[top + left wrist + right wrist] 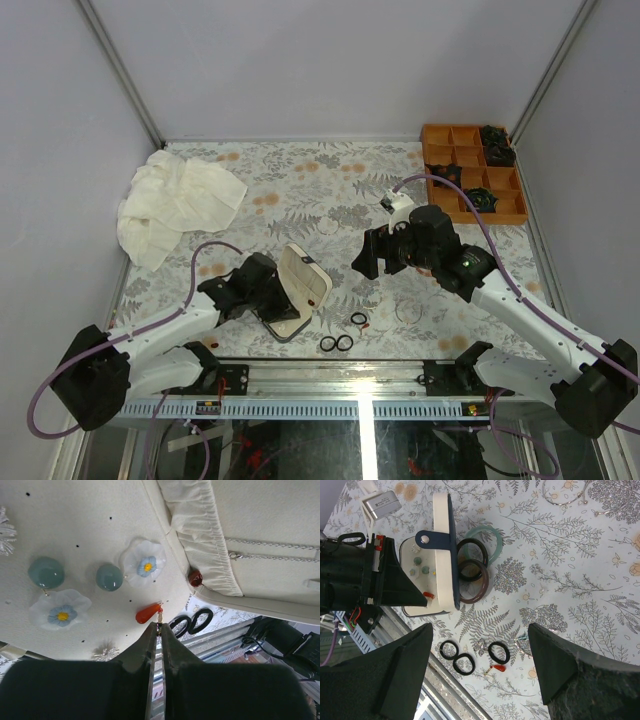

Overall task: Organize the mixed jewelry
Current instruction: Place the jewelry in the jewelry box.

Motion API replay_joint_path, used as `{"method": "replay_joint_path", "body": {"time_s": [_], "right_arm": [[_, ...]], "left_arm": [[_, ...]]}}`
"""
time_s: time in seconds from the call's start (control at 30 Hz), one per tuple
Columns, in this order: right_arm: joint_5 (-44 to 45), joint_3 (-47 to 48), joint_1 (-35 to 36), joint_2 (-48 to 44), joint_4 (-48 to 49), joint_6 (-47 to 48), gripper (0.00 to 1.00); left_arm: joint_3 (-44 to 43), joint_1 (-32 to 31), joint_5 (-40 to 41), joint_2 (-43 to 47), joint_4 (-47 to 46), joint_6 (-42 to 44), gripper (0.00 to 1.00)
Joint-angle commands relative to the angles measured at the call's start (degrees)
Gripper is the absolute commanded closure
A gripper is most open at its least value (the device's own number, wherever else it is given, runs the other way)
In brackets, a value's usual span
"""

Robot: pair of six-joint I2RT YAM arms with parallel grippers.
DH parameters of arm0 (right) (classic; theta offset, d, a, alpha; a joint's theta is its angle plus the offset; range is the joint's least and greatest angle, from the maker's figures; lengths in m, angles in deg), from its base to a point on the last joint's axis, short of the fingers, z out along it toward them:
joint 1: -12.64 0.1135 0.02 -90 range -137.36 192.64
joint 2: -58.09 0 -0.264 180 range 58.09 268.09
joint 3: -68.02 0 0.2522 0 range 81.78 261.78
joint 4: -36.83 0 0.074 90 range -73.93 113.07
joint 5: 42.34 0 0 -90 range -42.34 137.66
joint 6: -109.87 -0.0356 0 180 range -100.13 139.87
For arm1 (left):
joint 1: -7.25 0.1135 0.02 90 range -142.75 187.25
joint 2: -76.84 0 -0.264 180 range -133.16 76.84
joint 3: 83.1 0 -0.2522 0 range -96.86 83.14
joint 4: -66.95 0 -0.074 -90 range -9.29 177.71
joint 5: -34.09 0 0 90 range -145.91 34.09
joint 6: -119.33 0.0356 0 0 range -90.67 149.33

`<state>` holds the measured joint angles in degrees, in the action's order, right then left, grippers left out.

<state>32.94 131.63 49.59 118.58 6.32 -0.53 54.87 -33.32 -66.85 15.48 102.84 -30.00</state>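
Note:
In the left wrist view my left gripper [159, 626] is shut on the wire hook of a red drop earring [148, 613], held against the cream pad [75, 525] of the open hinged case [303, 285]. Flower and blue-green bead earrings [108, 576] sit pinned on that pad. On the cloth in front of the case lie three black rings [464, 663] and a second red drop [500, 668]. My right gripper [480, 630] hangs open above them with nothing between its fingers. Thin clear hoops [564, 495] lie farther back.
Three bangles, green, black and brown [476, 587], lie stacked behind the case lid. An orange divided tray [452, 135] with dark pieces sits at the back right. A crumpled white cloth [175, 200] lies at the back left. The metal table rail [360, 375] runs close to the rings.

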Motion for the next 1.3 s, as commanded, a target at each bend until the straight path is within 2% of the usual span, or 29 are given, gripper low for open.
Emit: {"method": "replay_joint_path", "body": {"time_s": [0.0,1.27], "right_arm": [[-1.8,-0.1,-0.4,-0.6,3.0,-0.3,0.17],[-2.4,-0.3,-0.4,-0.7,3.4,-0.6,0.17]], "left_arm": [[1.0,-0.4,1.5,0.7,1.2,0.1,0.96],[-2.0,0.0,3.1,0.5,2.4,1.7,0.96]]}}
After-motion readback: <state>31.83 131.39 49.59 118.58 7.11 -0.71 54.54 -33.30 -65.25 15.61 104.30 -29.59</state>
